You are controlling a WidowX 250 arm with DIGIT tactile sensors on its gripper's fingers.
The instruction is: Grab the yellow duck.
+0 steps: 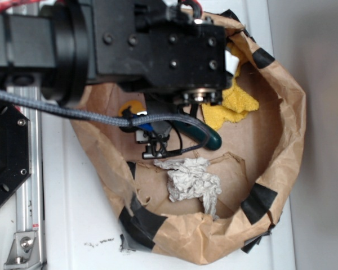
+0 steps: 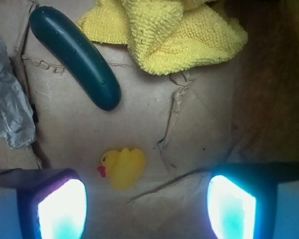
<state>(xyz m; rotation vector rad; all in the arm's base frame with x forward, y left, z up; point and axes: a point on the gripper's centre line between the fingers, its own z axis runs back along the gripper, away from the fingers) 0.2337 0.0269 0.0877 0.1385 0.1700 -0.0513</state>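
End effector (image 2: 147, 206): you had it spread wide, holding nothing, above the floor of the paper bag (image 1: 287, 118).
Duck (image 2: 123, 167): it lay on its side between the fingers (image 2: 62, 209), nearer the left-hand one in your wrist view.
Neighbours: cucumber (image 2: 74, 56) and yellow cloth (image 2: 174, 35) sat close together.
Risk: off-centre closing could have nudged the glossy duck aside; your fingertips could have snagged the creased paper.

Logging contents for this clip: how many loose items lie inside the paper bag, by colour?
Yellow: 2, the yellow duck and the terry cloth
Dark green: 1, the cucumber toy
Grey-white: 1, the crumpled wad
Total: 4
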